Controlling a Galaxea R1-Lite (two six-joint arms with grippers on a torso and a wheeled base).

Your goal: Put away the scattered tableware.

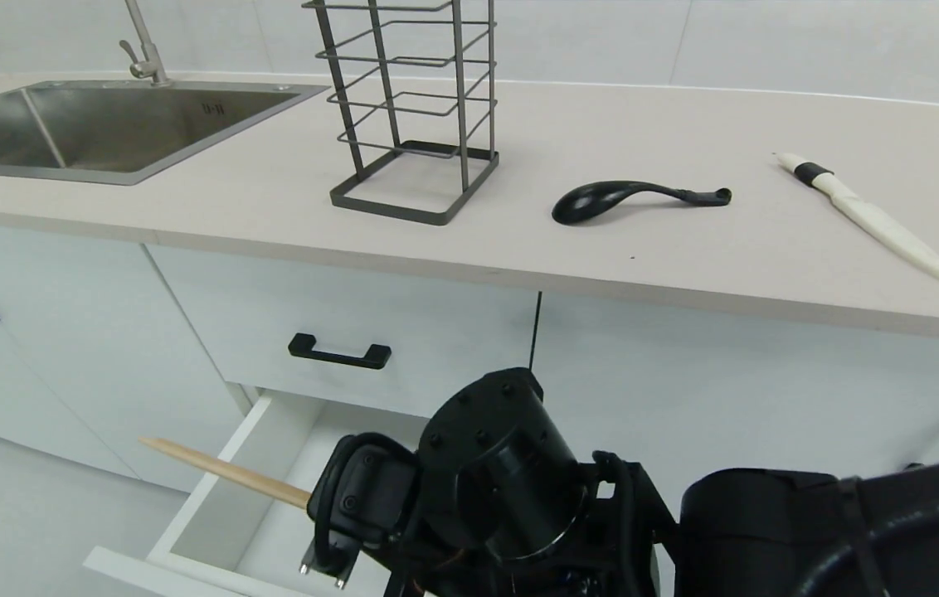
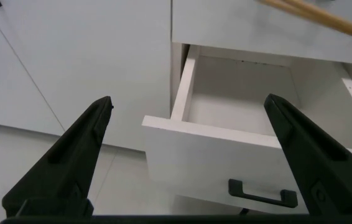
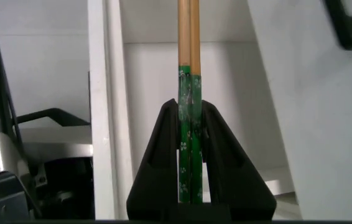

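A: Right gripper (image 3: 189, 111), status?

B: Fingers pressed together on a pair of chopsticks (image 3: 185, 37). It pinches them at the green patterned ends, and the two sticks lie side by side.

A: Where are the chopsticks?

B: In the air over the open drawer (image 2: 207, 158), low in front of the cabinet. In the head view the bare wooden tips slant up and to the robot's left, passing over the drawer's left wall. I cannot tell whether they touch it.

A: Left gripper (image 2: 188, 102)?

B: Fingers spread wide, holding nothing. It hangs in front of the drawer's front panel, looking into the drawer.

A: Items on the countertop (image 1: 644, 133)?

B: A black spoon (image 1: 594, 201) lies near the middle, bowl towards the wire rack (image 1: 391, 209). A white utensil with a black band (image 1: 868, 217) lies well to the right of the spoon, at an angle. The rack stands upright, left of the spoon.

A: Anything else?

B: The sink (image 1: 104, 124) and faucet (image 1: 142, 50) are at the far left.
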